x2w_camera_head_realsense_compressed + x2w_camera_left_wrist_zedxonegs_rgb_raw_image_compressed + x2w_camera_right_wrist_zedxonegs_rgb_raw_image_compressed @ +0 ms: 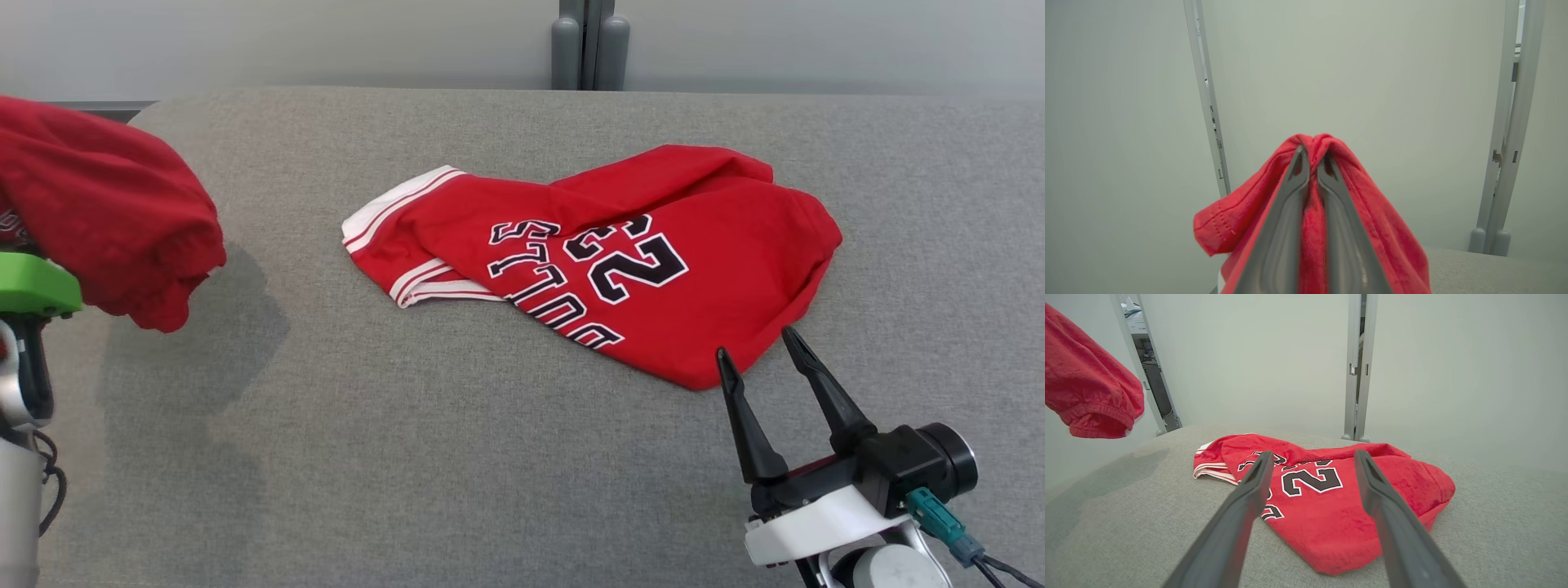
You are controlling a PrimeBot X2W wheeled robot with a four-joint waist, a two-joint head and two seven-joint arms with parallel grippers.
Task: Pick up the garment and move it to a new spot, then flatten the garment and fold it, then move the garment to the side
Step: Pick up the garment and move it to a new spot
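A red jersey [718, 269] with white-trimmed hems and black "23" lettering lies crumpled on the grey fabric table [408, 457], right of centre; it also lies ahead of the fingers in the right wrist view [1331, 522]. My right gripper [757, 345] is open just before the jersey's near edge, well above the table, its fingers [1241, 506] spread either side of the lettering. A second red cloth [106, 212] hangs raised at the far left. My left gripper [1312, 157] is shut on this cloth [1310, 228], which drapes over both fingers.
Grey upright posts [589, 45] stand behind the table's far edge against a pale wall. The hanging cloth [1090, 392] casts a shadow on the table's left part. Bare table surface lies left of and in front of the jersey.
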